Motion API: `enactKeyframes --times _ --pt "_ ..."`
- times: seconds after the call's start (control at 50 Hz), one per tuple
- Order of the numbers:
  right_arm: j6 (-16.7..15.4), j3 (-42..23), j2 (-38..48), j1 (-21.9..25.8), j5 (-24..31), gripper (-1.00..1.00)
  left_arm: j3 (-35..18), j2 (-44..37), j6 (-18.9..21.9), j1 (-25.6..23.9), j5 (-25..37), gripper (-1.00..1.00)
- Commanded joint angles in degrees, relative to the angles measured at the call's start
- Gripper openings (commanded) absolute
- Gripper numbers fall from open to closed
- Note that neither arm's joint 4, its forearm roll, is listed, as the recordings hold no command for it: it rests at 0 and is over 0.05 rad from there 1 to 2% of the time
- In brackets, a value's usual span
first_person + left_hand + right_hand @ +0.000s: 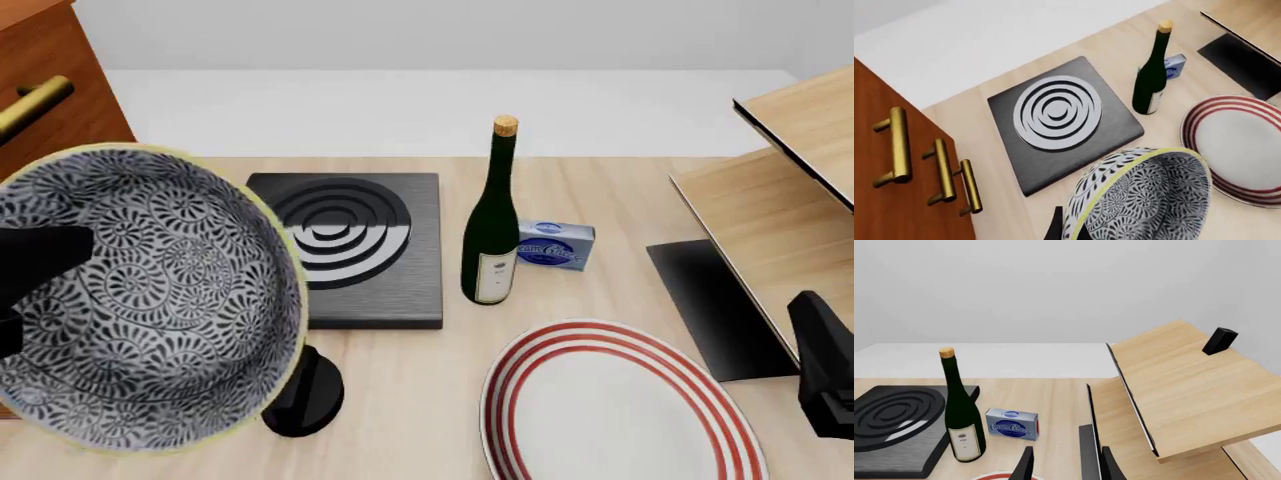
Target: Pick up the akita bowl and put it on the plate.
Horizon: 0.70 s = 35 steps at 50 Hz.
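table [400, 380] bare between akita bowl [134, 300], plate [614, 410].

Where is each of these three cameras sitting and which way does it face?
Left wrist: behind the left gripper, over the patterned blue-black ceramic bowl it carries; fingertips show.
Front: fixed above the arms' side, facing forward and down at the red-ringed white plate; both arms show.
Right wrist: behind the right gripper, facing level at the wooden shelf.
All share the dark green wine bottle.
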<state>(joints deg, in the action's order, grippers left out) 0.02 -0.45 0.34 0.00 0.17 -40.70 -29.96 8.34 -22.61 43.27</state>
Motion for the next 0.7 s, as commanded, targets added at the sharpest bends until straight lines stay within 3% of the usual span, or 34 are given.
enactKeyframes --times 0.02,0.04,0.08,0.32,0.38,0.4,0.44,0.52,0.58,0.68,0.7 --pt "0.0 0.0 0.0 0.0 0.0 1.00 -4.2 -8.6 -5.1 -7.4 -8.8 -1.00" --pt "0.0 0.0 0.0 0.0 0.0 1.00 -5.1 -9.2 -7.0 -8.4 -9.2 -1.00" --pt "0.0 0.0 0.0 0.0 0.0 1.00 -5.5 -10.5 -6.4 -9.2 -9.7 -1.00" --pt "0.0 0.0 0.0 0.0 0.0 1.00 -7.9 -19.0 -13.2 -18.7 -14.6 -1.00" --pt "0.0 0.0 0.0 0.0 0.0 1.00 -8.4 -21.4 -12.7 -19.6 -15.3 -1.00" --pt "0.0 0.0 0.0 0.0 0.0 1.00 -8.4 -21.6 -16.1 -21.2 -16.6 -1.00" --pt "0.0 0.0 0.0 0.0 0.0 1.00 -8.4 -23.9 -15.9 -21.5 -18.0 -1.00" --pt "0.0 0.0 0.0 0.0 0.0 1.00 -8.3 -26.2 -19.8 -26.1 -19.9 -1.00" --pt "0.0 0.0 0.0 0.0 0.0 1.00 -8.8 -27.7 -19.9 -27.5 -19.8 -1.00" --pt "0.0 0.0 0.0 0.0 0.0 1.00 -9.6 -29.0 -23.7 -30.8 -19.2 -1.00" --pt "0.0 0.0 0.0 0.0 0.0 1.00 -10.2 -30.0 -22.8 -31.0 -18.2 -1.00"
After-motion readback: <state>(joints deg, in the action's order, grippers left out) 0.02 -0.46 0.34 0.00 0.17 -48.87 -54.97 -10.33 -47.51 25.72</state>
